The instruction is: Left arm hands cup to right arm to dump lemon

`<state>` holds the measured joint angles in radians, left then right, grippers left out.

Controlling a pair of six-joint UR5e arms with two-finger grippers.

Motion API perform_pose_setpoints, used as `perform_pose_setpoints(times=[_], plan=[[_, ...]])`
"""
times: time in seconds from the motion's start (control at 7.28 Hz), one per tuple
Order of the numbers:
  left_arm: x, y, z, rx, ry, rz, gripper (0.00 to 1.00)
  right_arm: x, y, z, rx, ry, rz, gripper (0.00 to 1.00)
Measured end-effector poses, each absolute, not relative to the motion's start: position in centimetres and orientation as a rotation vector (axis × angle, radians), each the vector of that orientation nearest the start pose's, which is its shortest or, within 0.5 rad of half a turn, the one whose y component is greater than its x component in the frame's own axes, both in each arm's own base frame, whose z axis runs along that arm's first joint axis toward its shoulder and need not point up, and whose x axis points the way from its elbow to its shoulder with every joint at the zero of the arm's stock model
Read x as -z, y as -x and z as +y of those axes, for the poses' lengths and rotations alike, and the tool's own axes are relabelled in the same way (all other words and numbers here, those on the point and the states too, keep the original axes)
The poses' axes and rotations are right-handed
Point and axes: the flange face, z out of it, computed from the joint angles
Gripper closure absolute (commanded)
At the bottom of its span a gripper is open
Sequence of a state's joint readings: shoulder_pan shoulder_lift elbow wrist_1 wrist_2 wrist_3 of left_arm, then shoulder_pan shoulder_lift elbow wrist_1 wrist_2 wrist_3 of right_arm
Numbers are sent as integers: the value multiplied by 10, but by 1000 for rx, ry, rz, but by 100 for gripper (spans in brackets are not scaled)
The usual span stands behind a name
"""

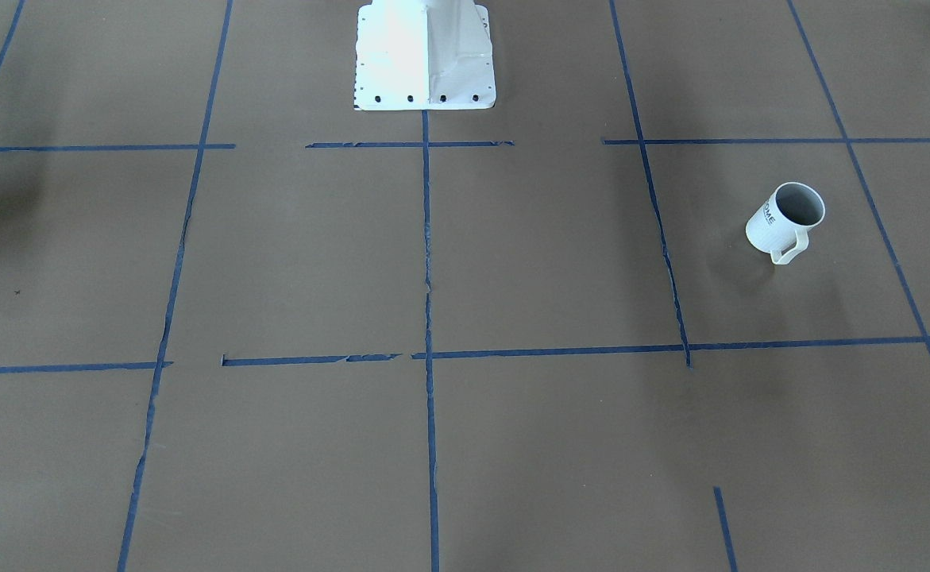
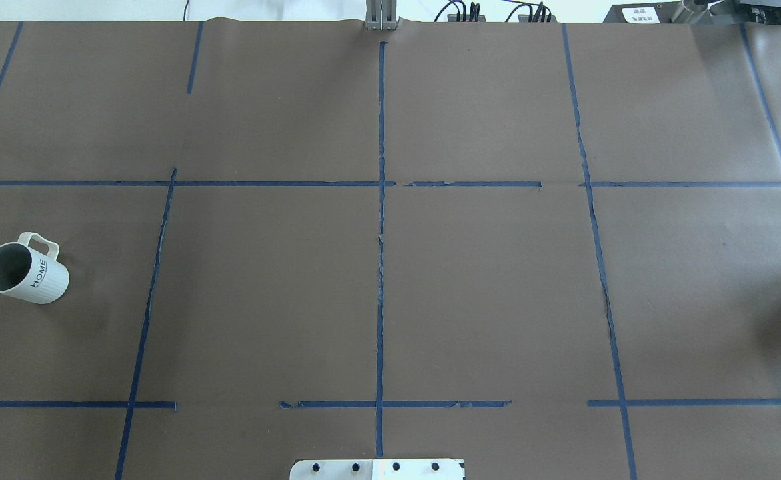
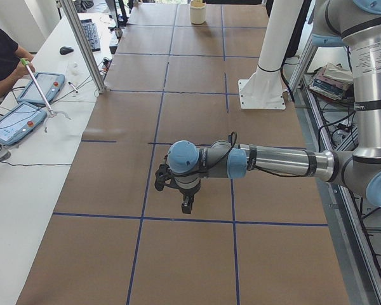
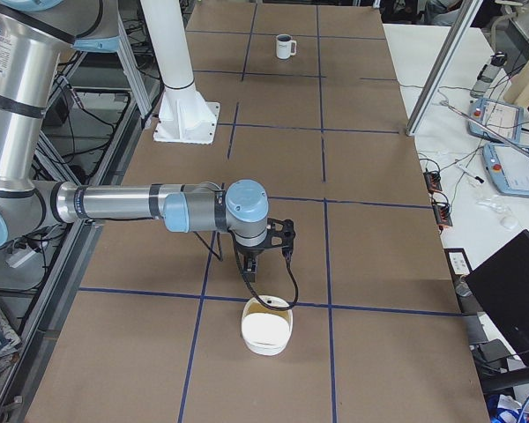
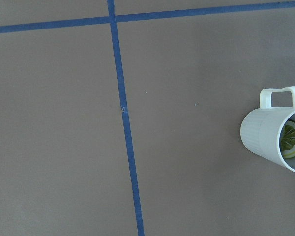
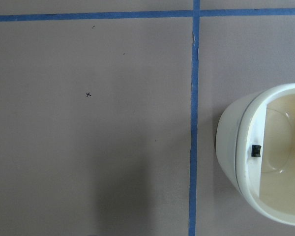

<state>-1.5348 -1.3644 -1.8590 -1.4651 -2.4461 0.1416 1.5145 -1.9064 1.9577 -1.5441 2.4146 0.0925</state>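
Looking down from the overhead feed, I find the cup [image 2: 25,272] standing upright on the brown table [image 2: 497,300], far out on the robot's left side. Its handle is turned away from the robot's base and its HOME lettering faces the centre. My left wrist camera catches it at the right edge of the picture, with the lemon [image 5: 291,140] lying inside at the bottom. In the left side view the left arm [image 3: 273,162] stretches low over the table with the left gripper [image 3: 187,204] pointing down (only the side camera shows it, and its fingers are spread wide). Same story for the right gripper [image 4: 250,263]: it hangs from the right arm [image 4: 123,204] near a cream tub [image 4: 266,328], and it is wide open.
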Motion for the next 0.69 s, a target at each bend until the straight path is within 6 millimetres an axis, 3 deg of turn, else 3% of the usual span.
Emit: perform_pose_setpoints(times=[0.69], plan=[[-608,43,-405,-161,-32,872,0,-602,-39,-359,-2,-13,-851,0]])
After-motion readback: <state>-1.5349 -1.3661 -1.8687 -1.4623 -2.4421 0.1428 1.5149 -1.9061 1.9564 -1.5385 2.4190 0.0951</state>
